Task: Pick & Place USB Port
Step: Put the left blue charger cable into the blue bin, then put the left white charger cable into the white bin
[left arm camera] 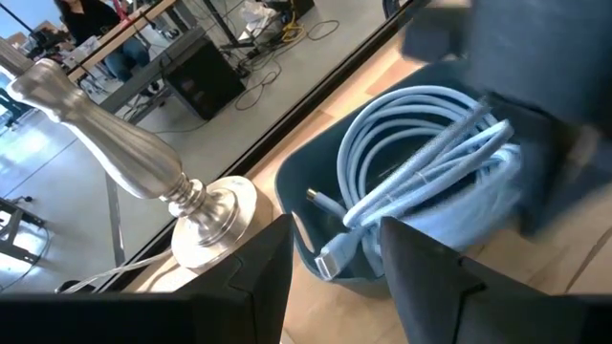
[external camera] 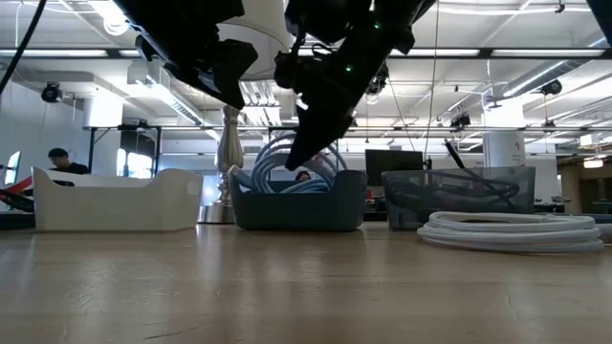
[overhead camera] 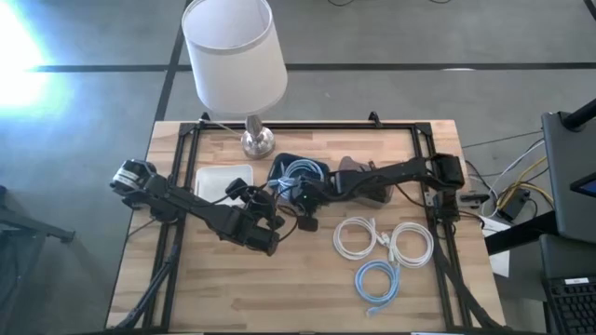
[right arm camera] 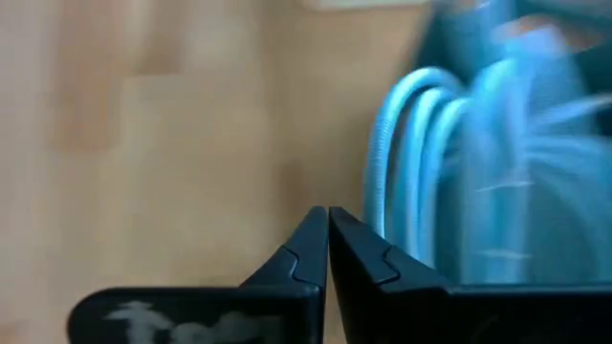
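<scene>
A coil of light blue USB cable (overhead camera: 300, 172) lies in a dark blue bin (overhead camera: 282, 164), and its plug ends (left arm camera: 330, 258) lie at the bin's left end. My left gripper (left arm camera: 335, 277) is open and hovers just short of that bin, on its near-left side (overhead camera: 264, 197), pointing at the coil (left arm camera: 430, 162). My right gripper (right arm camera: 328, 215) is shut with nothing between its fingers. It slants down in front of the bin (external camera: 292, 161), with the coil (right arm camera: 411, 162) beside it, above the wooden table.
A white tray (overhead camera: 223, 181) sits left of the blue bin and a grey mesh bin (external camera: 459, 196) right of it. The lamp's base (overhead camera: 258, 141) stands behind them. Two white cable coils (overhead camera: 358, 237) (overhead camera: 412, 244) and a blue coil (overhead camera: 377, 279) lie on the near right.
</scene>
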